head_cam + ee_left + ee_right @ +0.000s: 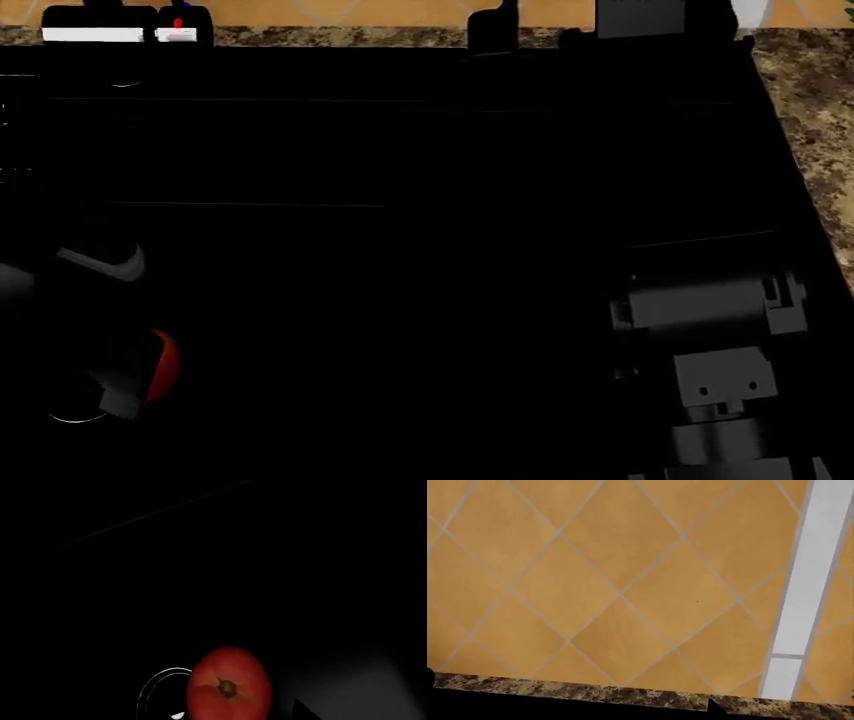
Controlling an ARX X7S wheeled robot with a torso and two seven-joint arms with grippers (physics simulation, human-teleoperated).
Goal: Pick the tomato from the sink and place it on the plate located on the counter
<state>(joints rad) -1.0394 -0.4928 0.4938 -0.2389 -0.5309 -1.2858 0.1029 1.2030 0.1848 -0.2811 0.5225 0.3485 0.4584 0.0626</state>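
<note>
We see the table [817, 130], a speckled brown and black stone slab, along the far edge and the right side of the head view. The large black sink [427, 250] is set down into it and fills almost all of that view. In the sink lies the red tomato [229, 685], close beside a round metal ring [157, 690].

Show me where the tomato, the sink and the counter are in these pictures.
tomato [229, 685]: left wrist view, on its red skin beside the stem dimple.
sink [400, 290]: head view, on the bare black floor of the basin.
counter [817, 110]: head view, on the speckled slab right of the basin.
</note>
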